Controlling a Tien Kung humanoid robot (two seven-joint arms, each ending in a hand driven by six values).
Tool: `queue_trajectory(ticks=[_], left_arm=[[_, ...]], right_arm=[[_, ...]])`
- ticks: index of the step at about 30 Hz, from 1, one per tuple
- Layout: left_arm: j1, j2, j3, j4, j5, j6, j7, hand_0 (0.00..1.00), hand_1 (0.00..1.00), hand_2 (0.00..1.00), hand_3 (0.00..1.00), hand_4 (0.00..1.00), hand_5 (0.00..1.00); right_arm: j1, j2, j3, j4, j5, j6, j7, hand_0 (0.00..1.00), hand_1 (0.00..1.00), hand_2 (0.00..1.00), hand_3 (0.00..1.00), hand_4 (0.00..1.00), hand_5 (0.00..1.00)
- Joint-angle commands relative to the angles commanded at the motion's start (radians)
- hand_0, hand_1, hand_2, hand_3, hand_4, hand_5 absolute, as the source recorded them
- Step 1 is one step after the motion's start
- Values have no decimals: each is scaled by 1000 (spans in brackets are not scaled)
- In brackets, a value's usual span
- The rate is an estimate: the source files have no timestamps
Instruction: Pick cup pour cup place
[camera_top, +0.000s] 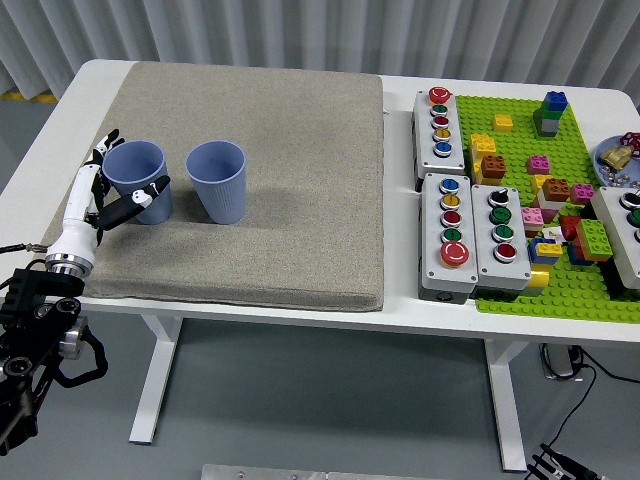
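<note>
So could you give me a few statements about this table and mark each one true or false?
1. Two blue plastic cups, the left cup and the right cup, stand upright on the grey fabric mat. True.
2. The left robot hand is at the right cup. False: it is at the left cup.
3. One cup lies tipped over. False: both are upright.
4. The green brick baseplate lies right of the mat. True.
5. A right robot hand reaches over the mat. False: none shows.

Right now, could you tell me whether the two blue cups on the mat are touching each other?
Apart. The head view shows a strip of grey mat between the left cup and the right cup.
</note>
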Motion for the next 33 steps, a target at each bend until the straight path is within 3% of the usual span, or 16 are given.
queue_trajectory(ticks=[12,22,29,33], left_arm=[[24,17,-1,-36,6,2,4,799,855,998,998,990,369],[75,38,-21,-103,11,1,7,807,874,998,998,996,381],[116,55,-56,-205,21,18,16,808,866,998,998,998,392],[118,40,-107,-304,-69,40,20,808,866,998,998,998,392]], right_arm=[[-1,0,2,0,-5,-1,-2,759,684,706,610,197,265],[-6,2,3,0,-11,-2,-6,759,684,706,610,195,264],[-12,5,8,0,-16,-4,-7,759,684,706,610,194,261],[-11,5,2,0,-11,-4,-9,759,684,706,610,194,261]])
